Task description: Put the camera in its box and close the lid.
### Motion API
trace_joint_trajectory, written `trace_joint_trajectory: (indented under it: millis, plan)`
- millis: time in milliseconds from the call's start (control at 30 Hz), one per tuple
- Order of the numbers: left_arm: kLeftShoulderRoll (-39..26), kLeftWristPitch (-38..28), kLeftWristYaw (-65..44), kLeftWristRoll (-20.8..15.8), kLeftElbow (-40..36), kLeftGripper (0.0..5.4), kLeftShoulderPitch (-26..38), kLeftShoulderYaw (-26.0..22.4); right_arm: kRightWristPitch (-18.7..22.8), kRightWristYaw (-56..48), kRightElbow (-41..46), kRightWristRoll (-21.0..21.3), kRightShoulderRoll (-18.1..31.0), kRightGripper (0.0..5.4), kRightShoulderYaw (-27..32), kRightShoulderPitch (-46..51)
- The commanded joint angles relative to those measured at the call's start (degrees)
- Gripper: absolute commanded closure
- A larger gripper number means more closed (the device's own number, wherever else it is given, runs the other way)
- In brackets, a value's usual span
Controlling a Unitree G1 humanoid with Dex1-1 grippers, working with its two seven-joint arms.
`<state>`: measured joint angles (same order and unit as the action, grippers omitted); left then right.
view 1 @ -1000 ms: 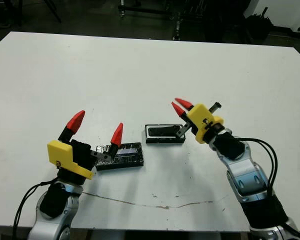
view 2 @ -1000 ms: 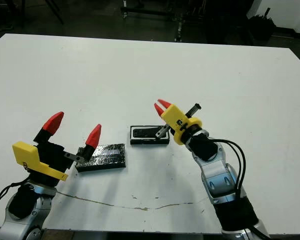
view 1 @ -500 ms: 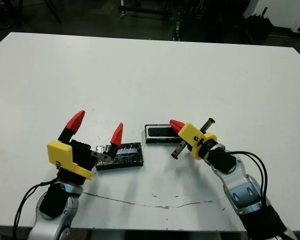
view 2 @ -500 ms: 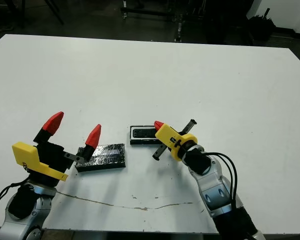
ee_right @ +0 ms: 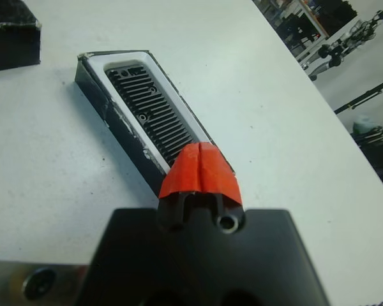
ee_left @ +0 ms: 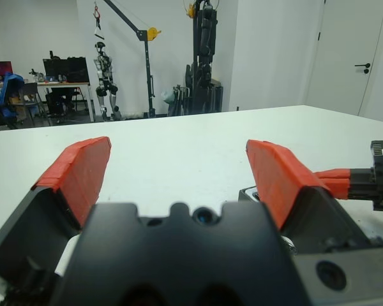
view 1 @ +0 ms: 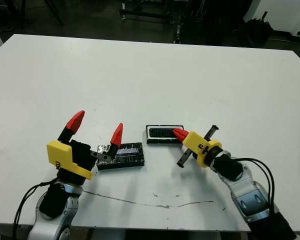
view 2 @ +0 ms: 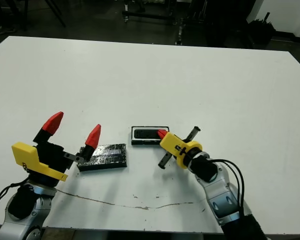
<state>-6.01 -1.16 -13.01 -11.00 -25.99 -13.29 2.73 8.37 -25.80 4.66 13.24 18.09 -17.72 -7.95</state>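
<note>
The box [view 1: 164,141], a shallow black tray with a white lining, lies at the table's middle. The camera [ee_right: 150,105], a ribbed black slab, lies flat inside its hollow. My right gripper [view 1: 178,133] is shut and empty, with its red tips low at the box's right end. The lid [view 1: 121,155], glossy black with a pale stripe, rests on the table left of the box. My left gripper [view 1: 96,128] stands open just left of and above the lid, with nothing between its fingers [ee_left: 76,175].
The white table [view 1: 150,75] stretches wide beyond the box. A thin dark scratch line [view 1: 155,204] runs along the near edge. Stands and dark equipment [view 1: 155,12] sit on the floor past the far edge.
My right gripper has come down and back from above the box's right end, and its tips have closed together at that end. The left arm, lid and box have not moved.
</note>
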Motion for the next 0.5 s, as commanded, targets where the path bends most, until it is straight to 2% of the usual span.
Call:
trace_joint_trajectory:
  millis: [33,100,233,400,500]
  plan:
    - [-0.4,0.5,0.0,0.2,0.1,0.0,-0.1,-0.1,4.3,-2.3,-2.2,-0.4,2.7,5.39,0.1,4.6]
    - [-0.5,0.7,-0.1,0.1,-0.1,0.0,0.0,-0.1,3.5,-1.9,-1.1,-1.4,2.8,5.39,1.3,5.1]
    - [-1.2,-0.3,-1.0,-0.1,0.4,0.0,0.5,-0.7,0.2,-1.5,5.6,-6.7,2.9,5.39,7.0,6.6]
    - [-2.8,-2.4,-2.0,1.1,1.0,0.0,2.1,-2.0,-2.2,0.3,16.3,-16.7,1.8,5.39,18.2,8.4]
    - [-5.1,-0.7,-3.8,0.1,0.2,0.0,3.7,-3.2,1.4,1.4,23.2,-25.9,0.8,5.39,25.4,10.1]
